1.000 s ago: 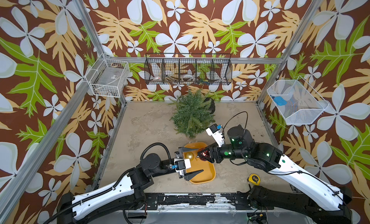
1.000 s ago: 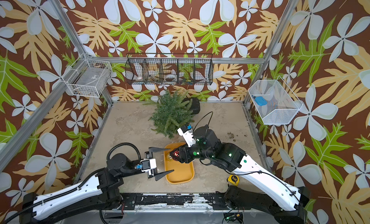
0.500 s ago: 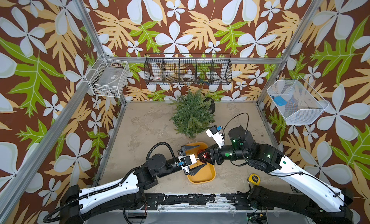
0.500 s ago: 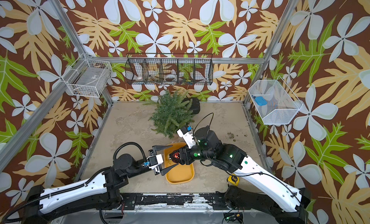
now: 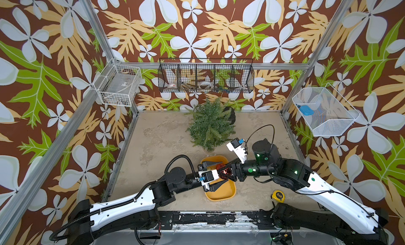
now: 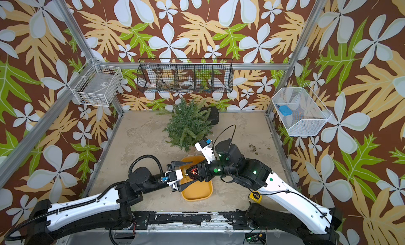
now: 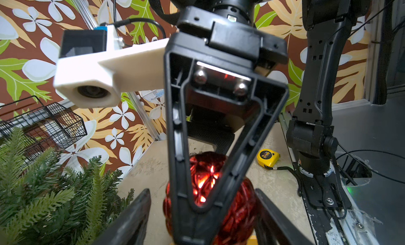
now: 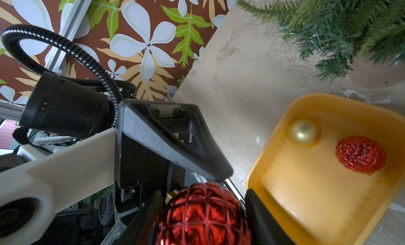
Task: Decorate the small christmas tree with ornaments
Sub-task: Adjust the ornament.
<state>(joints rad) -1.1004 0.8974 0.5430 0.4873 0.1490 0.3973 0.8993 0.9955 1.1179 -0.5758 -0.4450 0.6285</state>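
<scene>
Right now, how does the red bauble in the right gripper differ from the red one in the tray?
Held bauble is clamped in the right gripper, clear of the tray; tray bauble lies loose on its floor, near the gold bauble. Held bauble shows a gold cap; tray bauble's cap is out of sight. Both are glittery red with a net pattern.

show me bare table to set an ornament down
Bare: the wide stretch between the small christmas tree and the left wall, and the back right corner beside the tree. Crowded: the yellow tray under the held red ornament; tape measure front right.
</scene>
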